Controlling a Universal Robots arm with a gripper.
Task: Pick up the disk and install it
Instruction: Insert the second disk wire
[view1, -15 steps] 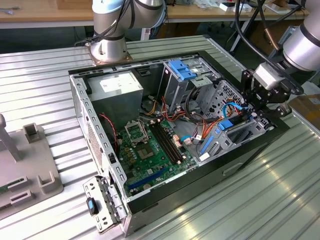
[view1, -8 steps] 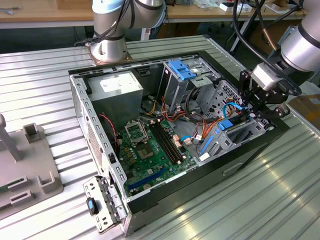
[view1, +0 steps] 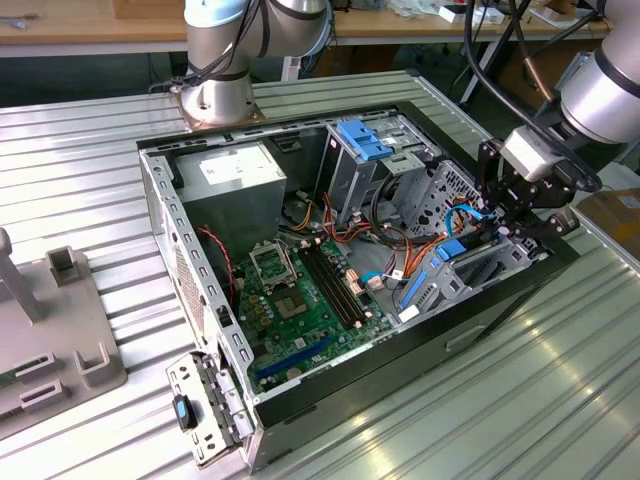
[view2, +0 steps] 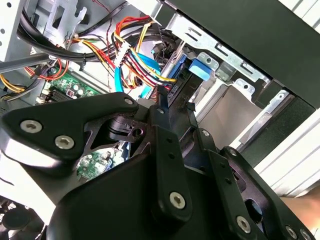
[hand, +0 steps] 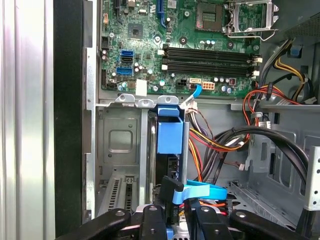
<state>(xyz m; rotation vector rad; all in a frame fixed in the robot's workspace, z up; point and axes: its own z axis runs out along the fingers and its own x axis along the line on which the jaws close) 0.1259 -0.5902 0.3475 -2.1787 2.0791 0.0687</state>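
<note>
An open desktop computer case (view1: 400, 350) lies on its side on the ribbed metal bench (view1: 500, 420), its motherboard (view1: 300, 290) facing up; the arm's base (view1: 215, 95) is bolted to the bench just behind the case, beyond the grey power supply (view1: 235, 180).

The end effector (view1: 520, 228) reaches down into the drive cage at the end of the case towards the exterior view's right; in the first wrist view the end effector (hand: 176, 220) straddles the disk (hand: 166, 167), which stands on edge in a narrow bay of the cage, dark-sided, with a blue plastic rail tab (hand: 170, 135) on its far end; a light-blue cable crosses just beside the fingers.

In the second wrist view the end effector (view2: 176, 102) has its two black fingers drawn close on either side of the disk's (view2: 176, 92) near edge, so it reads as clenched on the disk; the disk sits partly down in the bay, between the cage's metal walls.

Bundles of red, yellow, orange and black cables (hand: 225, 140) run beside the bay; a blue data cable (view2: 118, 80) loops near them; past the cage lie the memory slots (hand: 205, 52) and the processor socket (hand: 247, 17).

A raised blue latch (view1: 362, 140) tops the upper cage; a grey fixture (view1: 60, 330) rests on the bench at the exterior view's left, well apart from the case.
</note>
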